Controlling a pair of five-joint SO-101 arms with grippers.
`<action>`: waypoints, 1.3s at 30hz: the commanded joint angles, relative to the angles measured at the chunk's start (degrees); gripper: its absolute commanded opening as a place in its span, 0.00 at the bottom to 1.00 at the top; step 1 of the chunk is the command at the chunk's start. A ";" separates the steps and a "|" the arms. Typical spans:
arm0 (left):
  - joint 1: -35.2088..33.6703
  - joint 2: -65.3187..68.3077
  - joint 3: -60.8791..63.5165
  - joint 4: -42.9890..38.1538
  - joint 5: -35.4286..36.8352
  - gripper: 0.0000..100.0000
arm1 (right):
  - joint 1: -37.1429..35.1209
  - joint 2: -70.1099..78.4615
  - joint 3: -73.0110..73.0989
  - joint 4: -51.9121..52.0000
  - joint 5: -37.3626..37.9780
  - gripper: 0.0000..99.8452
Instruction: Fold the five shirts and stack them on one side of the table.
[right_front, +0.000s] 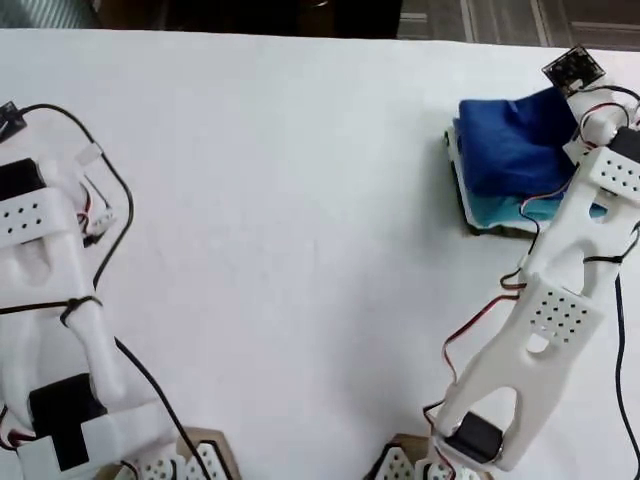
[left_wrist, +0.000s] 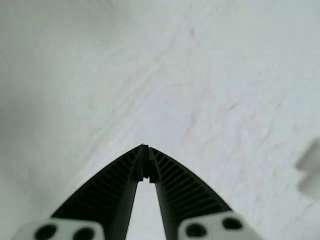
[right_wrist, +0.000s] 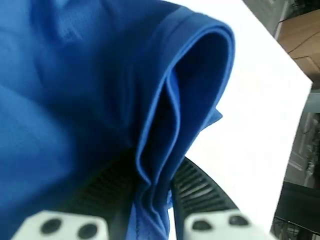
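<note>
stack: under the blue shirt you see only layer edges; count unclear.
right arm: covers part of the stack.
left arm: cut by frame edge.
white blob: blurred; you can't identify it.

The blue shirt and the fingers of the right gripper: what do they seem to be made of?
The blue shirt looks like soft matte knit cloth: it folds loosely and has a stitched hem. The right gripper has fingers of hard black plastic, it seems, with ribbed faces.
</note>
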 joint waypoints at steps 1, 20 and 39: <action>-0.62 -0.35 -2.24 -0.35 -0.35 0.03 | 0.66 -0.66 -2.11 -2.24 0.26 0.02; -0.62 -0.35 2.24 -1.23 -0.35 0.03 | 1.01 -3.74 -2.90 -1.27 -0.26 0.20; -0.62 -0.79 5.85 -6.33 -0.35 0.03 | -11.03 -9.89 -10.99 28.70 -23.30 0.02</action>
